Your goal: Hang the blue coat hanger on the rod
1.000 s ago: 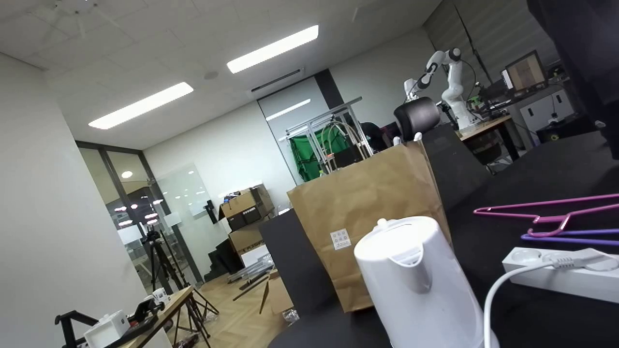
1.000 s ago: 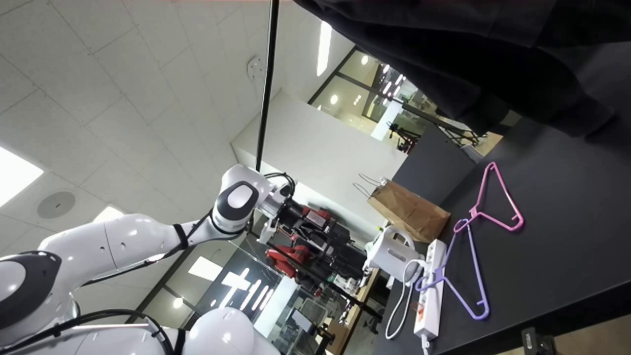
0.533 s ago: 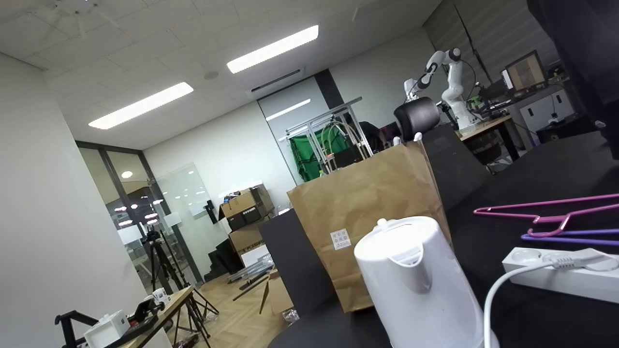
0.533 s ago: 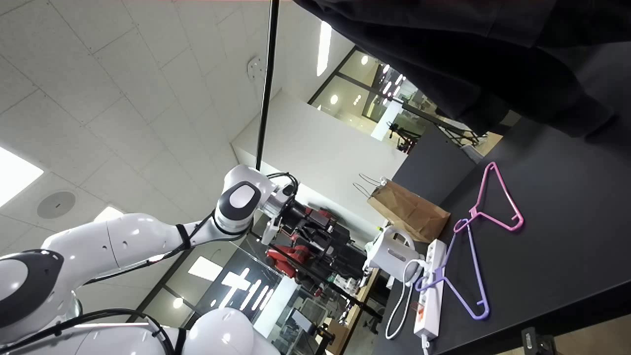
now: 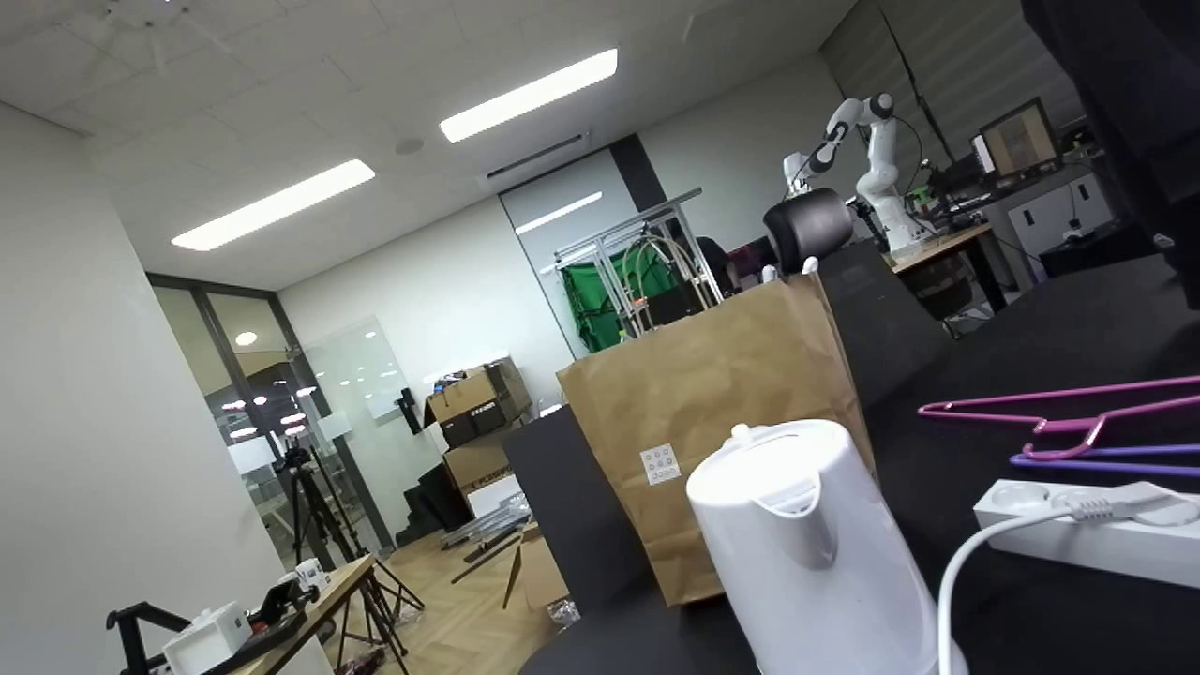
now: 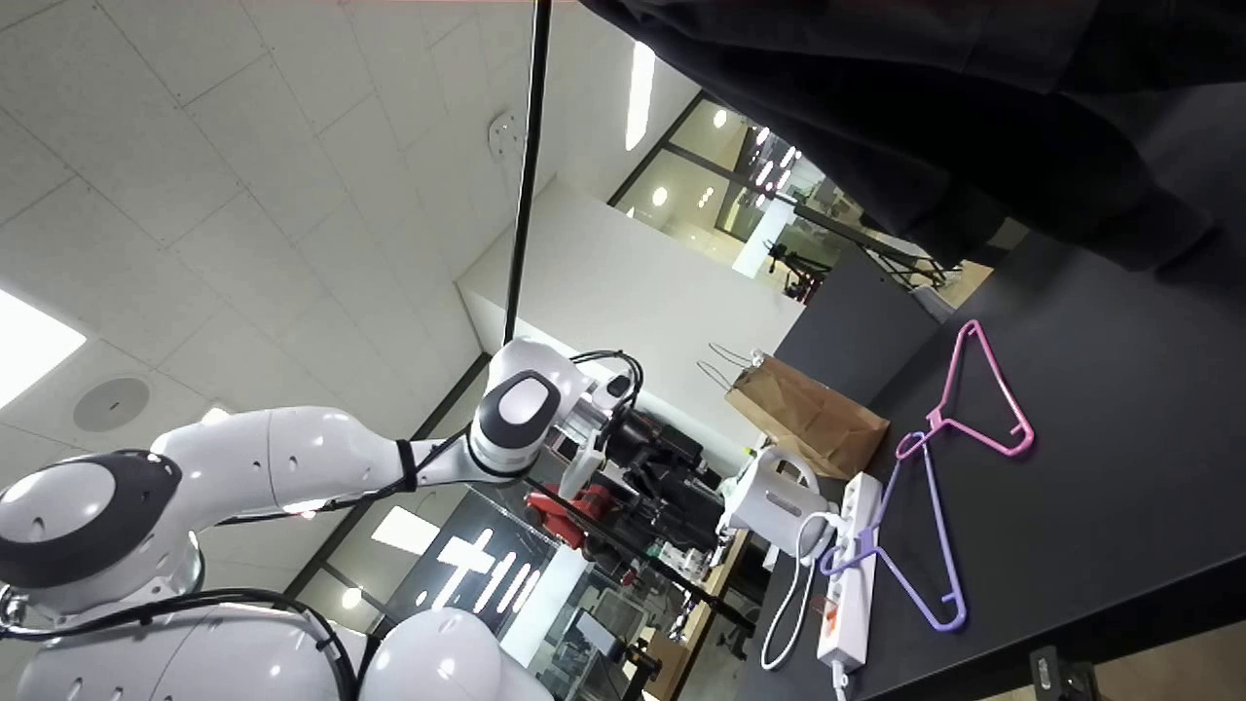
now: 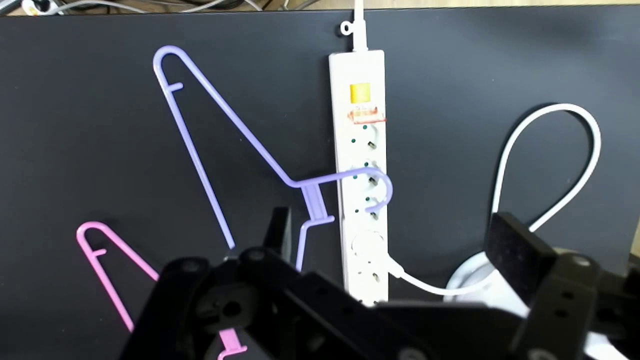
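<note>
The blue coat hanger (image 7: 314, 201) lies flat on the black table in the wrist view, its hook over a white power strip. It also shows in both exterior views (image 6: 942, 528) (image 5: 1125, 467). My gripper (image 7: 400, 240) is open and empty above the table; its fingers stand wide apart. The left finger (image 7: 281, 230) appears beside the hanger's neck and covers part of its lower outline. In an exterior view the gripper (image 6: 686, 497) is dark against a dark background. A long black rod (image 6: 527, 166) runs down behind the arm; whether it is the task's rod I cannot tell.
A pink hanger (image 6: 1000, 378) lies beside the blue one, its hook overlapping it. The power strip (image 7: 345, 70) is joined by a cord to a white kettle (image 6: 779, 501). A paper bag (image 6: 808, 409) stands behind. Dark clothing (image 6: 876, 127) hangs over the table's far side.
In an exterior view the arm and gripper have moved right and slightly down, toward the table. Both hangers lie where they were.
</note>
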`<state>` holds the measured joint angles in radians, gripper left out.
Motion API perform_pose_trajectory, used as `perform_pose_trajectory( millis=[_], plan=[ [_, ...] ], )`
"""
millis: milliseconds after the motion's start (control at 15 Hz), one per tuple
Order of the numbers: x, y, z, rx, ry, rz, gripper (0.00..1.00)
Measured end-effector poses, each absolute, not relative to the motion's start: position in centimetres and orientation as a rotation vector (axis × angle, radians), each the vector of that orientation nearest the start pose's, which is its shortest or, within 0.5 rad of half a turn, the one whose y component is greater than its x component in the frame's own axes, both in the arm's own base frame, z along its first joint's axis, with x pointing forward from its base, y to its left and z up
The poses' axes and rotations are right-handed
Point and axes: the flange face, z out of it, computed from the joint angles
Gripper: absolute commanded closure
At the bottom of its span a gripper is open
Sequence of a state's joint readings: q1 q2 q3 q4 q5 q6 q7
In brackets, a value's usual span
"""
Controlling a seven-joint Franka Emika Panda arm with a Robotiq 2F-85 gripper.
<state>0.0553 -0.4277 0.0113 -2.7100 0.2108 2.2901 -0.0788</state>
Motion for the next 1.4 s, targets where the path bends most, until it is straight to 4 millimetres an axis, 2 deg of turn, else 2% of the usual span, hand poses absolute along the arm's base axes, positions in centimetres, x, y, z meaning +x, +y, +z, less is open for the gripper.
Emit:
perform_pose_trajectory(
  millis=[200,400,533,1200,1400],
  plan=[
    [38.2,2.2,33.0,-3.007,-0.211,0.037,0.0],
    [38.6,1.4,30.7,-3.032,-0.431,0.085,0.0],
    [38.7,1.2,29.8,-3.034,-0.475,0.113,0.0],
    [39.0,1.0,29.5,-3.029,-0.494,0.12,0.0],
    [38.8,1.2,29.3,-3.014,-0.647,0.133,0.0]
  ],
)
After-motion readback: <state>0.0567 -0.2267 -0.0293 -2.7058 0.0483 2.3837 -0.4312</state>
